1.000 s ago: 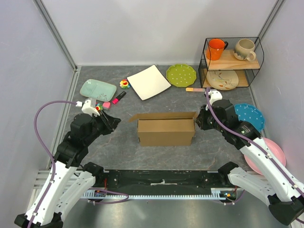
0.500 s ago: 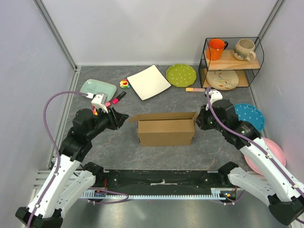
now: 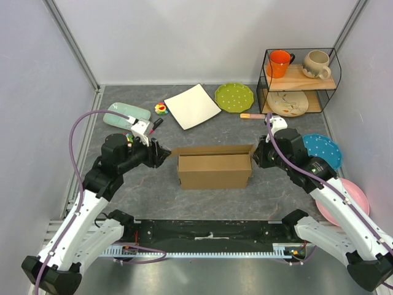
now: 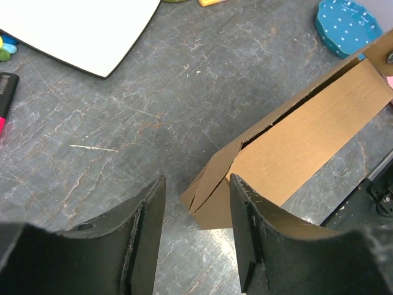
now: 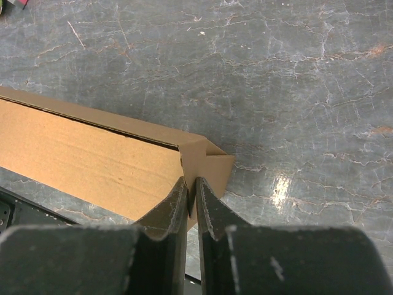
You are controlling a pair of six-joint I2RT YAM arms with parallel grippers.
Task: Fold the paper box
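1. Box stands on the middle of the tabletop, with its long side parallel to the near edge. Its top is mostly covered by a folded-down panel, and one flap tilts outward along the far side.
2. At the box's left end, a loose end flap juts away from the side wall toward the left edge.
3. Left gripper hangs just beside that left end with its jaws spread. In the left wrist view the corner of the flap on the box shows in the gap of the left gripper. I cannot tell whether either finger touches it.
4. Right gripper sits at the box's right end. In the right wrist view its fingers are nearly pressed together, pinching the thin cardboard at the end corner of the box.
5. A white plate and a green plate lie toward the far edge, well apart from the box.
6. A teal tray lies near the left edge.
7. A wire rack stands in the far right corner, with an orange mug and a cream mug on its upper shelf.
8. A blue plate and a pink plate lie along the right edge.
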